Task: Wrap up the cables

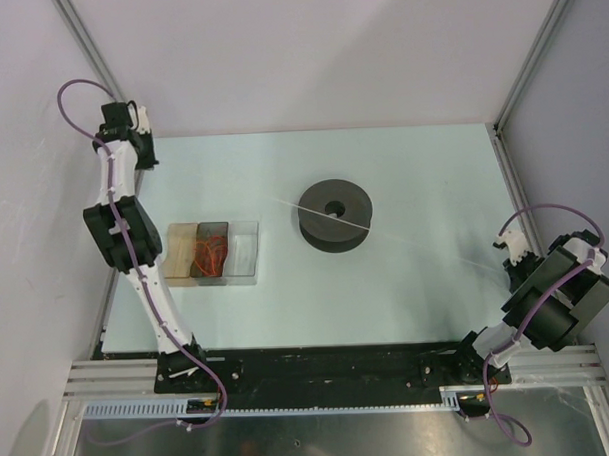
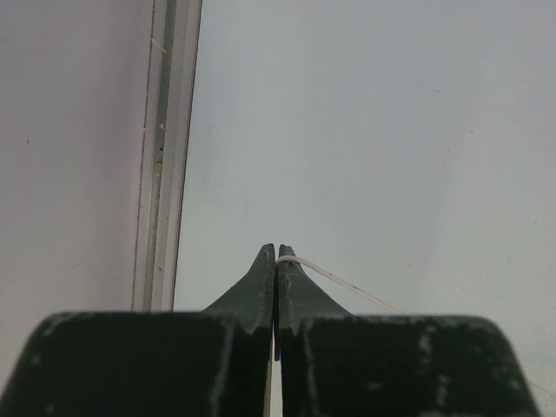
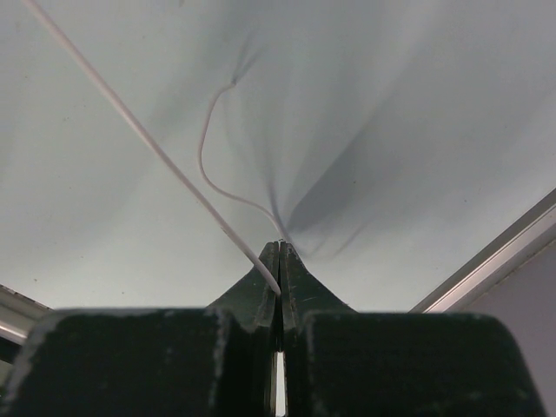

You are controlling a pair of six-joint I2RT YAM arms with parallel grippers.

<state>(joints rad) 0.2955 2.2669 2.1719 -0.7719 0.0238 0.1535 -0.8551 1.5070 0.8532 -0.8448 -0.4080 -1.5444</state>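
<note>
A black spool (image 1: pixel 334 215) was set close to the centre of the pale desk (image 1: pixel 412 164). At 9 o'clock from the spool, a clear compartment tray (image 1: pixel 245 256) was placed apart from it. A tangle of orange-red items (image 1: pixel 211 253) was seen in its middle compartment, too small to be identified.

A very thin white cable (image 1: pixel 287 202) was laid across the top of the spool, running from about 10 o'clock to 4 o'clock over its upper flange. It was faintly continued over the desk towards the right arm (image 1: pixel 547 300), which was folded at 4 o'clock from the spool by the desk's right edge. The left arm (image 1: pixel 120 234) was stretched out to 10 o'clock from the spool, near the far-left corner.

In the left wrist view, the left fingers (image 2: pixel 263 280) were pressed together, and the white cable was pinched at their very tip and led away towards 4 o'clock over the desk.

In the right wrist view, the right fingers (image 3: pixel 297 288) were likewise pressed together on the cable. One strand was drawn straight from their tip towards 11 o'clock, and a shorter loose end was curled off towards 12 o'clock above the desk. The stretch between the left fingers and the spool could not be traced from above.
</note>
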